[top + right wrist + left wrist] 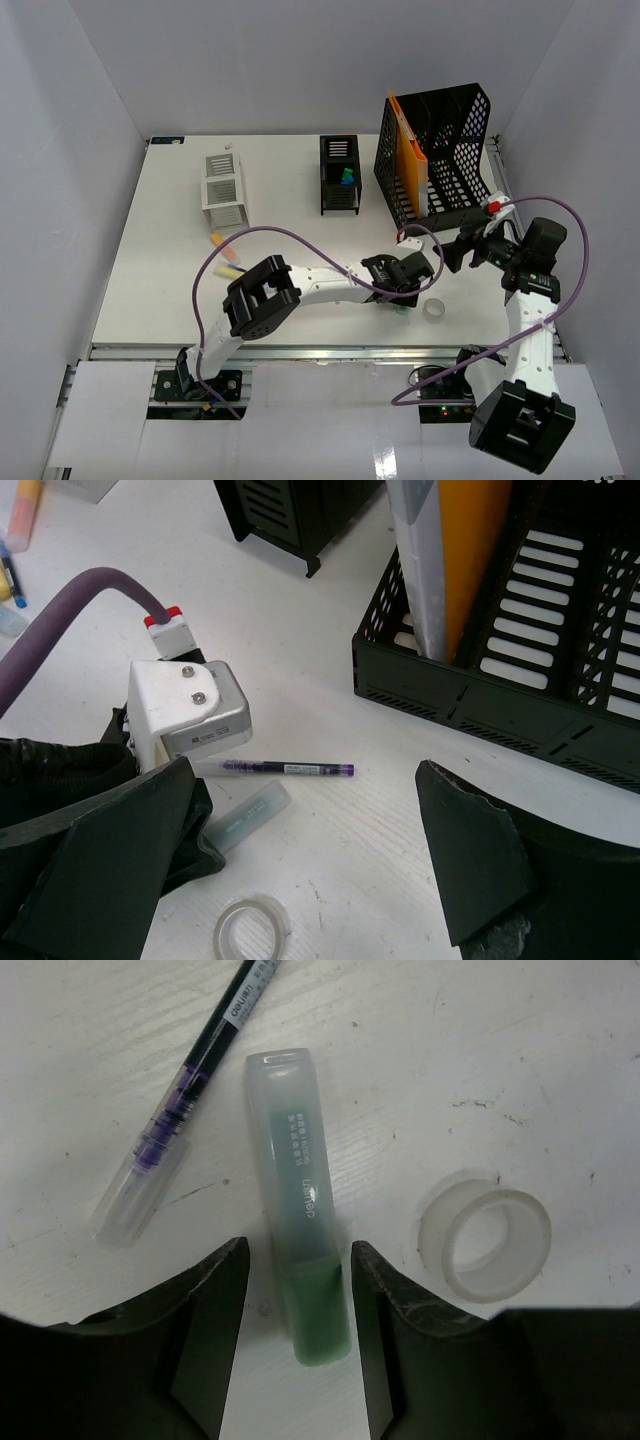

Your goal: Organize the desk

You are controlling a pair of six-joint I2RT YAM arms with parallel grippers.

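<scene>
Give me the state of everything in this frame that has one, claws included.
Highlighter: capped, lying flat.
Pen: capped, lying flat.
Tape roll: lying flat.
Left claw: open, straddling the highlighter, not closed on it.
Right claw: open, empty.
File rack: upright, holding an orange folder.
Black pen holder: upright.
White holder: upright.

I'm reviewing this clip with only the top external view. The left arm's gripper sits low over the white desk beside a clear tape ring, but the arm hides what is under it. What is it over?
Observer: A green highlighter with a frosted cap, lying flat between the fingers of the open left gripper, with small gaps on either side.
Reviewer: Anything beside it?
Observer: A slim purple-ink pen with a clear cap, lying apart from it on the white desk.
Reviewer: And the other arm?
Observer: The right gripper is open and empty, near the black mesh file holder.
</scene>
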